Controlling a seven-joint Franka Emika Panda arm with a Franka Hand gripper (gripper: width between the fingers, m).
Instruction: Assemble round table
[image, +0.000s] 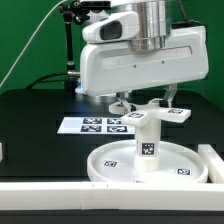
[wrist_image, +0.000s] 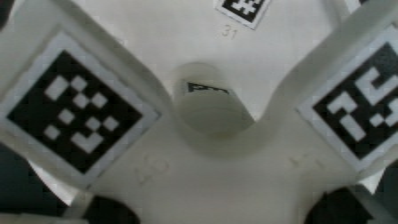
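The large round disc (image: 110, 168) lies on the black table near the front. The short cylinder leg (image: 148, 152) stands upright in its hub. The cross-shaped foot (image: 152, 115) sits flat on top of the leg. My gripper (image: 124, 104) reaches down at the foot's middle. In the wrist view the foot (wrist_image: 205, 60) fills the picture, with a tagged arm on each side and the leg showing through the notch between them. The white middle of the foot fills the gap between my dark fingertips (wrist_image: 111, 212), so my gripper (wrist_image: 231, 208) is shut on it.
The marker board (image: 95, 125) lies flat behind the disc on the exterior view's left. Long white bars edge the work area at the front (image: 50, 200) and at the exterior view's right (image: 212, 158). A green backdrop and a black stand are at the back.
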